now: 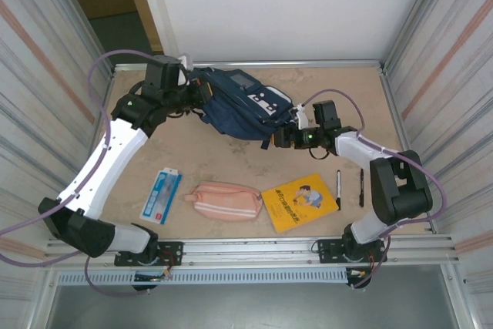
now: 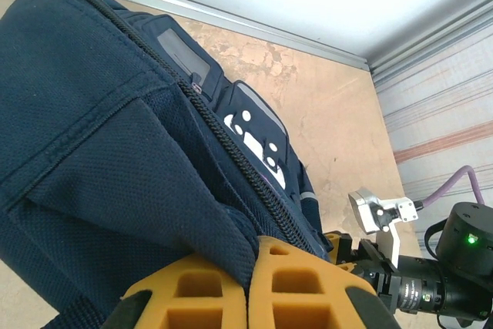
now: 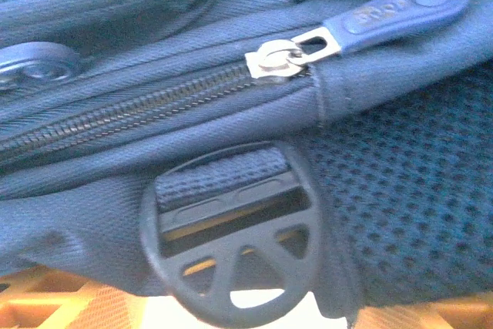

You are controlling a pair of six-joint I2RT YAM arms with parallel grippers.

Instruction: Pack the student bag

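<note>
The bag [image 1: 239,109] lies at the back of the worktop [image 1: 231,163]. The left jaws, pressed together, pinch a fold of its fabric, likely to steady it. The right jaws stand spread either side of the buckle [image 3: 231,236], just below the zip pull [image 3: 393,9], probably going for the zip.

A beige marbled stone-look bench [image 1: 223,161] sits between pale side walls [image 1: 38,75] with reddish-brown stripes, with a plain white back wall [image 1: 269,5] and an aluminium rail [image 1: 254,248] along the near edge.
</note>
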